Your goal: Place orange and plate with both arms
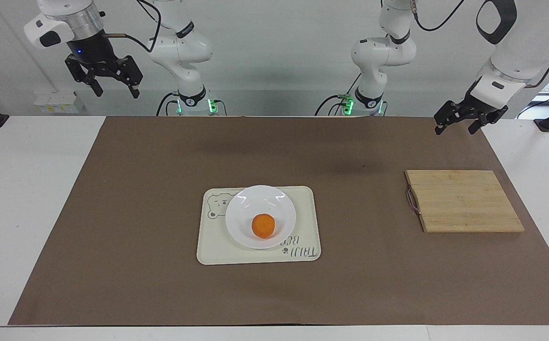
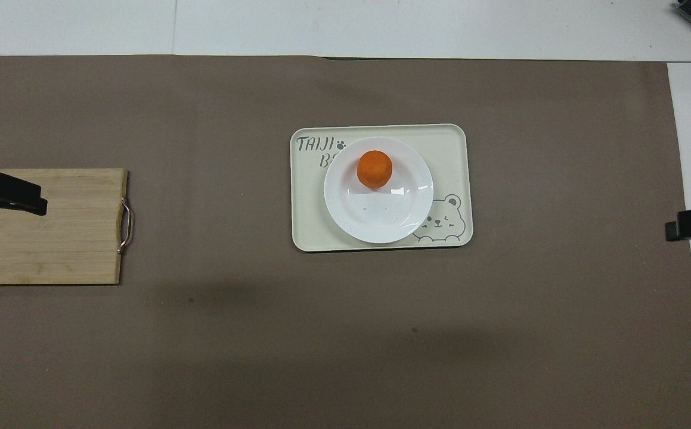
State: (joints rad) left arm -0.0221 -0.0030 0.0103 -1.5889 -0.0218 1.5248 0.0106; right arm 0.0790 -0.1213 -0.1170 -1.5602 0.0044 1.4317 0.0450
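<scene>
Small round orange (image 1: 263, 225) sat at 12 o'clock on glossy white round plate (image 1: 240, 222); both tools, right (image 1: 112, 85) and left (image 1: 460, 124), hung wide open, empty; task judged complete.

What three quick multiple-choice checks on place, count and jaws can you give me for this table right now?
1. Where is the small round bright-orange fruit?
A. on the bamboo cutting board
B. in the round glossy white plate
C. on the brown mat

2. How many flat things stack under it?
A. one
B. three
C. two

3. How are the right gripper jaws?
A. open, empty
B. shut on the fruit
C. shut on the plate

Answers: 1 B, the fruit sits inside the plate's rim. 2 C, the plate rests on the cream rectangular bear tray. 3 A, the fingers are spread in the air above the table's edge.
</scene>
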